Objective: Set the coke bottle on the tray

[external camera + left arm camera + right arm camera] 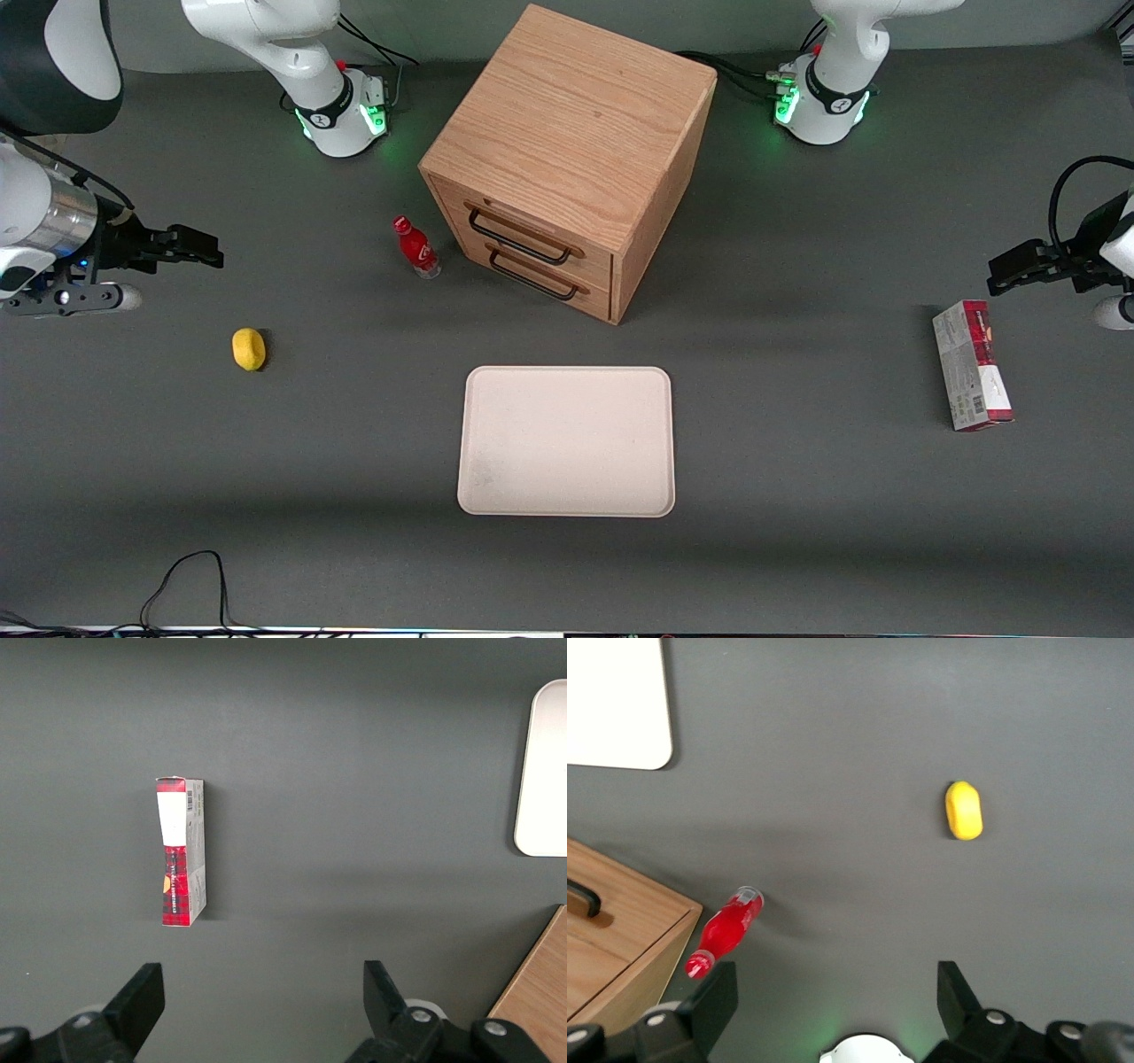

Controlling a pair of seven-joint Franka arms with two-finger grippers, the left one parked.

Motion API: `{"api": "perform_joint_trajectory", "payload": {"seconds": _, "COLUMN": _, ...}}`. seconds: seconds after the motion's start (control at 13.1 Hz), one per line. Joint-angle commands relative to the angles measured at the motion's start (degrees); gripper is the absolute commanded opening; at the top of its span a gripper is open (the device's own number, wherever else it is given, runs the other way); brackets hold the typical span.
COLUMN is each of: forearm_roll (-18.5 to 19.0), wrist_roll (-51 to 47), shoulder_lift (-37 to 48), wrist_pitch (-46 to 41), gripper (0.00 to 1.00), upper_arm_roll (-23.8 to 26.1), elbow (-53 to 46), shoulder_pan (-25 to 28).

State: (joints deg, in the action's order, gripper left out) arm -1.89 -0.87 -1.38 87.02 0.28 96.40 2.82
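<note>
We see a grey table (797, 549) with a wooden cabinet (567, 151) standing on it, its two drawers shut. Nearer the front camera than the cabinet lies the tray (567, 441), flat and bare. A carton (972, 365) lies toward the parked arm's end. Our gripper (190, 247) hangs above the table at the working arm's end, its fingers (709, 1005) spread wide and holding nothing. The bottle (416, 248) stands upright just beside the cabinet, well apart from the tray. A lemon (249, 349) lies between gripper and tray, nearer the gripper.
</note>
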Motion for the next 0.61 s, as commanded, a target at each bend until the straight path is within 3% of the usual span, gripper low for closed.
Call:
{"api": "perform_joint_trajectory", "payload": {"seconds": 0.0, "forearm_roll": -1.80, "wrist_roll": -9.55, "shoulder_lift": 2.52, "wrist_pitch": -1.67, "gripper": 1.00, "upper_arm_roll": 0.25, "elbow": 0.63, "shoulder_pan": 6.21}}
{"api": "perform_joint_trajectory", "payload": {"seconds": 0.08, "forearm_roll": -1.98, "wrist_roll": -10.64, "shoulder_lift": 3.65, "wrist_pitch": -1.94, "gripper": 1.00, "upper_arm_roll": 0.07, "elbow": 2.29, "shoulder_pan": 9.28}}
{"api": "perform_joint_trajectory", "payload": {"seconds": 0.23, "forearm_roll": -2.50, "wrist_roll": -12.74, "shoulder_lift": 9.08, "wrist_pitch": -0.80, "gripper": 1.00, "upper_arm_roll": 0.07, "elbow": 8.16, "shoulder_pan": 10.54}}
{"api": "perform_joint_trajectory", "payload": {"seconds": 0.53, "forearm_roll": -3.47, "wrist_roll": -19.67, "shoulder_lift": 16.67, "wrist_pitch": 7.96, "gripper": 1.00, "upper_arm_roll": 0.25, "elbow": 21.69, "shoulder_pan": 16.14}}
